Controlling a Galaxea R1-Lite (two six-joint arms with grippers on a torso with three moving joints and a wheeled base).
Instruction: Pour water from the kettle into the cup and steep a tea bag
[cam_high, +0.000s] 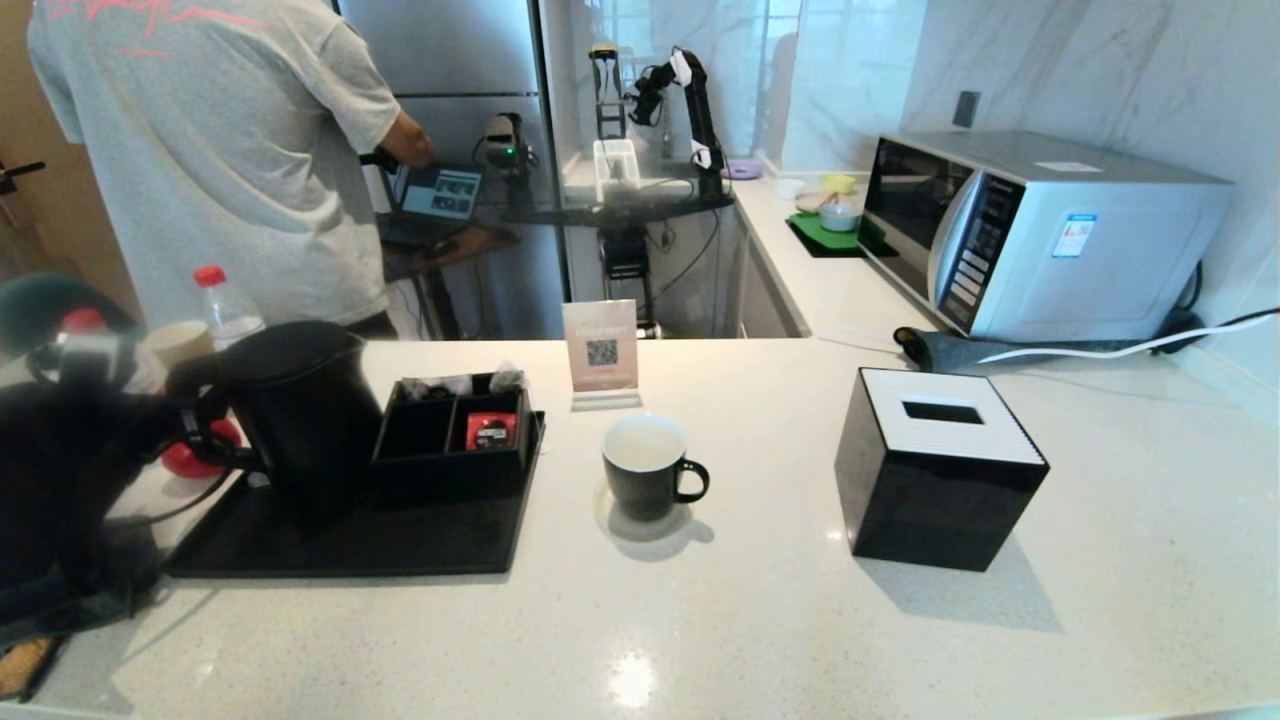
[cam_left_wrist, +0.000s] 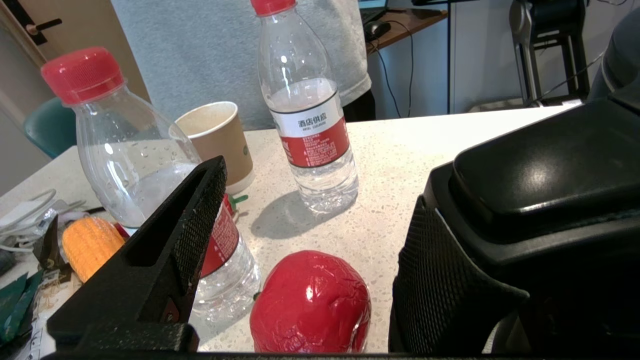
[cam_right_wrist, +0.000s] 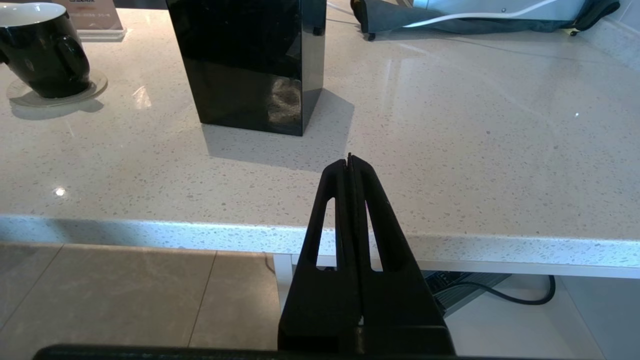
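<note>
Kettle (cam_high: 300, 410) stood on black tray (cam_high: 350, 545), left gripper (cam_left_wrist: 310, 235) wide open beside its handle. Cup (cam_high: 645, 480) sat mid-counter empty. Right gripper (cam_right_wrist: 350, 165) hung off counter's edge, fingers pressed together.

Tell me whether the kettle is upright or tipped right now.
Upright. The kettle stands on the black tray with its flat lid level, apart from the cup. The left gripper sits at its handle.

Black tissue box (cam_high: 940, 470) standing at right on the pale worktop (cam_high: 760, 620); microwave (cam_high: 1040, 235) far right; QR sign (cam_high: 601, 352) mid-far; black tray (cam_high: 350, 530) at left, with red-capped bottles (cam_left_wrist: 310, 110), paper cup (cam_left_wrist: 220, 140) beyond.
</note>
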